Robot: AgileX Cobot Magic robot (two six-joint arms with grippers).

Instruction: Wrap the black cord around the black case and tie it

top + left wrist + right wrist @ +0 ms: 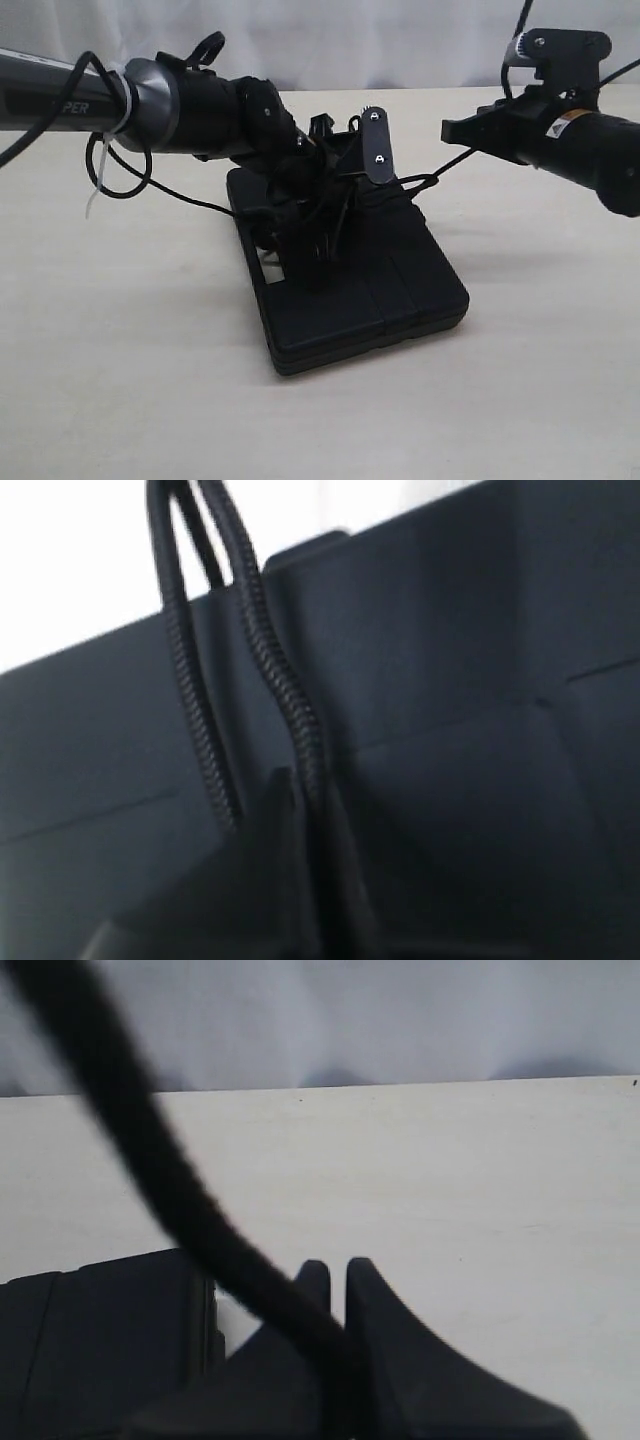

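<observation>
The black case [400, 290] lies flat on the table in the middle of the exterior view. My left gripper [312, 262] points down onto its top near the handle end. In the left wrist view the case [450, 680] fills the picture and two strands of the braided black cord [270, 650] run over it. One strand goes in between the jaws of my left gripper [305, 792], which is shut on it. My right gripper [450, 130] hangs above and to the right of the case. It [337, 1278] is shut on the black cord [150, 1150], which stretches taut down to the case [442, 167].
The beige table [130, 370] spreads round the case on every side. A white curtain [400, 40] closes the back. Thin robot cables [115, 175] loop off the left arm near the case's left side.
</observation>
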